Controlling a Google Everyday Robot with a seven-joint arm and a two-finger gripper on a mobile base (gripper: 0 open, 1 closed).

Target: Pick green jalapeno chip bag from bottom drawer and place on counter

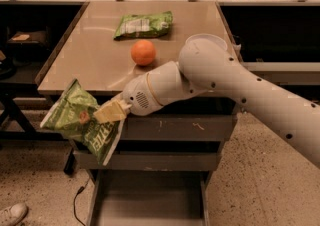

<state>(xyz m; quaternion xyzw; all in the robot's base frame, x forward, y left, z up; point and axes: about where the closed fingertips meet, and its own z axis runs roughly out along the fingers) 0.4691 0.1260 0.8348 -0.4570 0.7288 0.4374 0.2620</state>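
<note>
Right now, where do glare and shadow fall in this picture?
Camera view: warm, dim light; soft glare on the counter beyond the orange; dark shadow on both sides of it; the claw, below the counter's front-left edge, grips the evenly lit green jalapeno chip bag.

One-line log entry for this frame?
gripper: shut on green jalapeno chip bag, midair by counter front edge | bottom drawer: open, bag out
</note>
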